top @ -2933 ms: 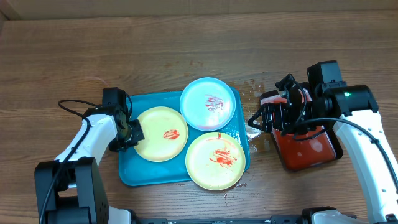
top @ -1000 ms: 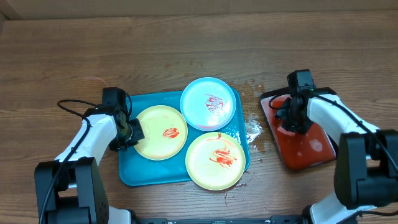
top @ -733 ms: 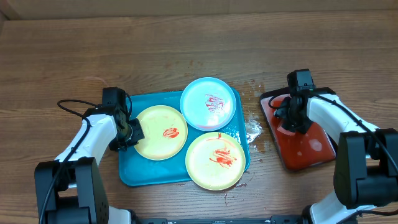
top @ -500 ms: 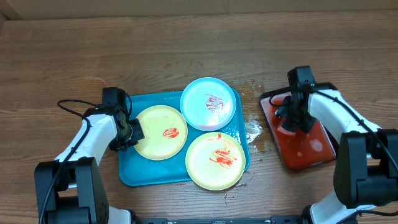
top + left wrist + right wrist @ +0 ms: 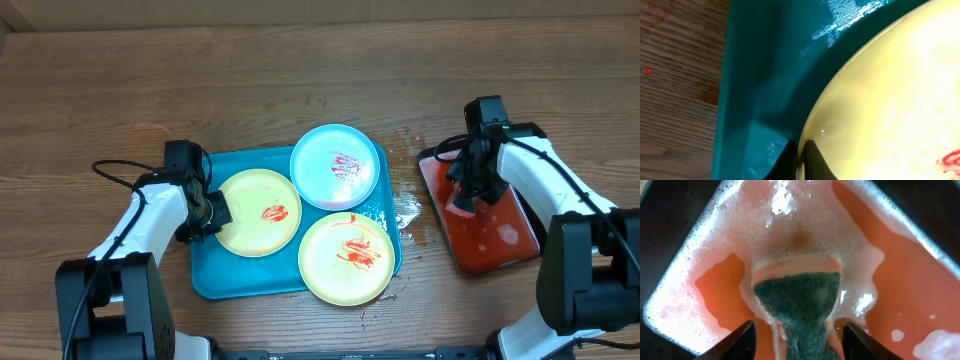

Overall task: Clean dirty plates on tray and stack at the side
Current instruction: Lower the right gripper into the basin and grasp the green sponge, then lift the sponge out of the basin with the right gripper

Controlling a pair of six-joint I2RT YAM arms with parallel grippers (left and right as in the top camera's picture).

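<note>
My left fingers (image 5: 214,212) are clenched on the near rim of the left yellow plate (image 5: 258,213). In the left wrist view the two dark tips sit almost together right at the plate's edge. That plate lies flat in the tray (image 5: 215,280), with a red smear a little past the fingertips, toward its middle. The tray's turquoise floor and raised rim run along the outer side of these fingers, and the bare wooden surface (image 5: 300,70) lies beyond the rim.

Further out from the left fingers, across the held plate, the blue plate (image 5: 335,166) sits in the tray's far corner. The second yellow plate (image 5: 347,257) sits in the near corner. Both are streaked red and lie flat, and each touches or slightly overlaps its neighbours.

My right fingers (image 5: 465,192) are well apart from all three plates, over the black tray (image 5: 470,268) that stands beside the turquoise one. They are still open around a sponge (image 5: 797,295), which rests in the tray between the two tips. Its dark scouring face is toward the camera, with an orange strip at its lower end. Directly below the sponge is the red liquid (image 5: 920,280), foamy and pale around the spot under it. A wet, spattered patch (image 5: 410,215) marks the surface between the two trays.
</note>
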